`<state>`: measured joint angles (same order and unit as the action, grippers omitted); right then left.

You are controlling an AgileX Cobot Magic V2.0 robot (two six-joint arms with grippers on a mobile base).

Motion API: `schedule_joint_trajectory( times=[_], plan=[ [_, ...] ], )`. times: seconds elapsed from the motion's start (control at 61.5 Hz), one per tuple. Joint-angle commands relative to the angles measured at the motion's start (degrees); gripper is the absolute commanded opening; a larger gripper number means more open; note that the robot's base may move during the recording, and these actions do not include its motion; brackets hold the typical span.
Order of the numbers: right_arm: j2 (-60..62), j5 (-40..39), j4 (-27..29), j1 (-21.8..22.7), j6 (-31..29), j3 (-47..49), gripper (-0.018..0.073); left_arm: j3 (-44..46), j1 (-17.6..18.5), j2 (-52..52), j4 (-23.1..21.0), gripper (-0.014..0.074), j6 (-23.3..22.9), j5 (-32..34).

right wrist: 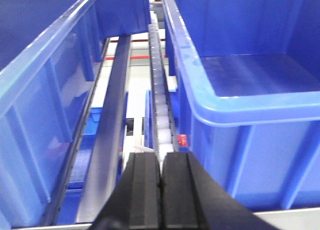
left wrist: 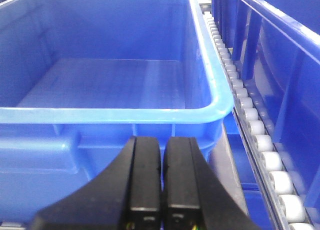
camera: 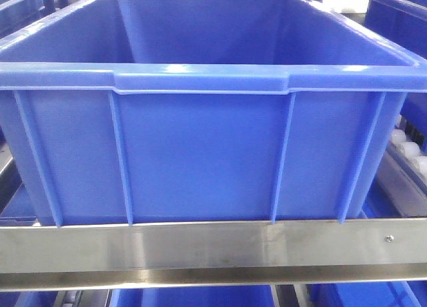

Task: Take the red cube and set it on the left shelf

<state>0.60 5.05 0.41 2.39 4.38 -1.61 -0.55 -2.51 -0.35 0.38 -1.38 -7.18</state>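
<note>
From the front, a big blue plastic crate (camera: 213,120) sits on a steel shelf rail (camera: 213,247); no red cube shows. At the left wrist, the left gripper (left wrist: 161,177), jaws pressed together and empty, faces an empty crate (left wrist: 115,115). At the right wrist, the right gripper (right wrist: 161,185), jaws together, points along a white roller track (right wrist: 159,90). A small red object (right wrist: 182,139), possibly the cube, lies just right of the track, so the right arm seems nearer.

You're looking at a bright blue bin (camera: 200,153) on a silvery steel rail (camera: 200,247), white rollers (left wrist: 265,155), black gripper fingers (left wrist: 145,180), and a small red patch (right wrist: 182,140) between bins.
</note>
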Motion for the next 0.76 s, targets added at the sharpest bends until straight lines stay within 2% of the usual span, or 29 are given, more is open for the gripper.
schedule_joint_trajectory(
  times=[0.0, 0.748],
  plan=[
    [1.2, -5.4, -0.1, -0.1, -0.6, 0.8, 0.0049, -1.3, -0.1, -1.0, -0.4, 0.0102, 0.0, 4.9],
    [1.2, -5.4, -0.1, -0.1, -0.6, 0.8, 0.0049, -1.3, -0.1, -1.0, -0.4, 0.0102, 0.0, 4.9]
  ],
)
